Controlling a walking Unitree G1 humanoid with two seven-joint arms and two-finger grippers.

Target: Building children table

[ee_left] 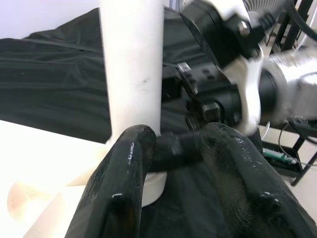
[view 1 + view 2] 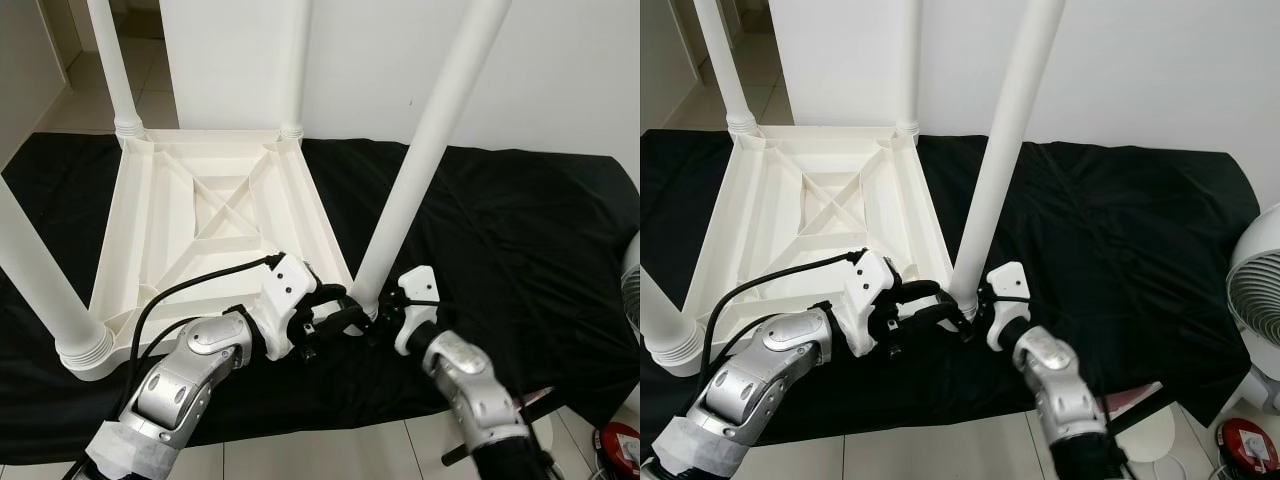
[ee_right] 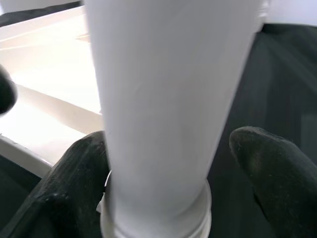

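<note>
A white children's table [image 2: 140, 215] lies upside down on a black cloth [image 2: 500, 230]. Three legs stand in its corners: far left [image 2: 115, 60], far right [image 2: 295, 60], near left [image 2: 40, 280]. The fourth leg [image 2: 430, 140] rises from the near right corner. My left gripper [image 2: 340, 318] reaches its base from the left, fingers [image 1: 124, 178] a narrow gap apart and holding nothing. From the right, my right gripper [image 2: 385, 315] straddles the same leg [image 3: 163, 99] just above its ribbed collar. One of its fingers [image 3: 74, 188] touches the leg; the other [image 3: 277, 173] stands slightly off it.
A white wall stands close behind the table. A white fan [image 2: 1260, 290] and a small red object [image 2: 1245, 445] sit on the tiled floor at the right. The cloth's front edge ends just below my arms.
</note>
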